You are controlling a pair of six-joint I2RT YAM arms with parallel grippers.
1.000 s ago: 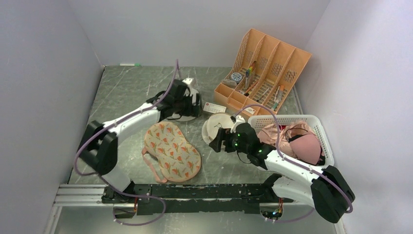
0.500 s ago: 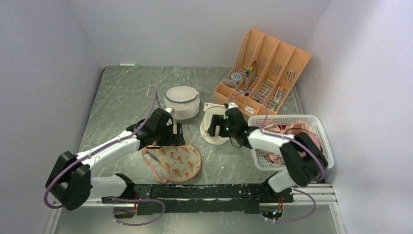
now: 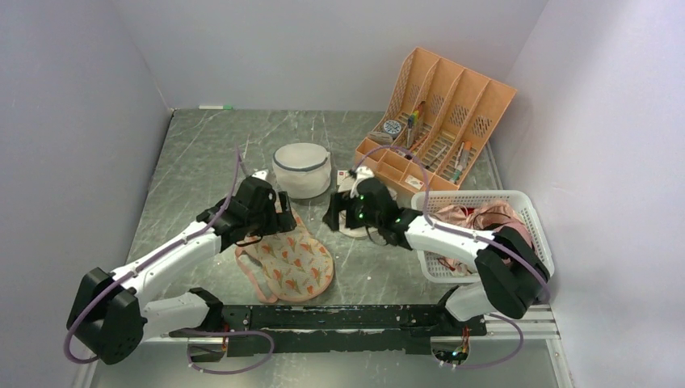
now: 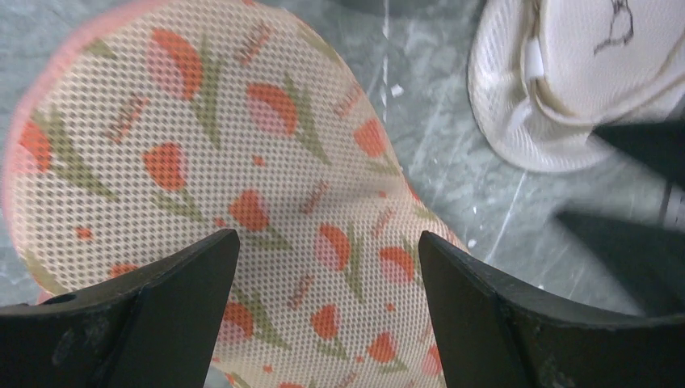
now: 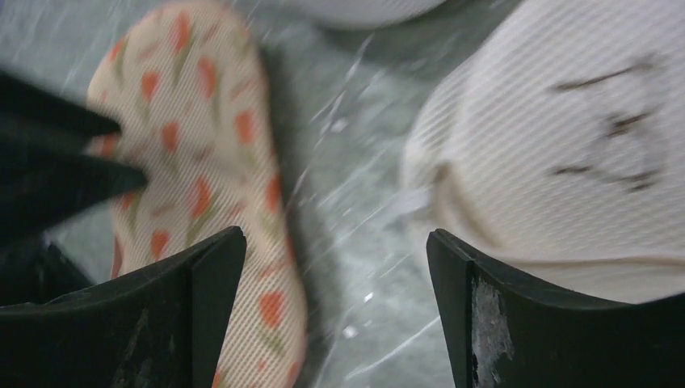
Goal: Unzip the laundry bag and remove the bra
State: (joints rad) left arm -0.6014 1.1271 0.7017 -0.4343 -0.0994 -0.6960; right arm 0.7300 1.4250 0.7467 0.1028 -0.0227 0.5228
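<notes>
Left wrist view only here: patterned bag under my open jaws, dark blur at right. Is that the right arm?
Observer: Yes. The right gripper hangs between the laundry bag and the round cream bag, jaws open.
Operator: Any black bra out yet?
Observer: None shows; only pink garments lie in the white basket.
Operator: What's beyond the bag?
Observer: A white mesh bag stands just past it.

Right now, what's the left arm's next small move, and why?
Probably lower the left gripper to the laundry bag and hunt its pink edge for the zip pull: the jaws are open above the far lobe, gripping nothing; the bag lies flat, apparently shut.
</notes>
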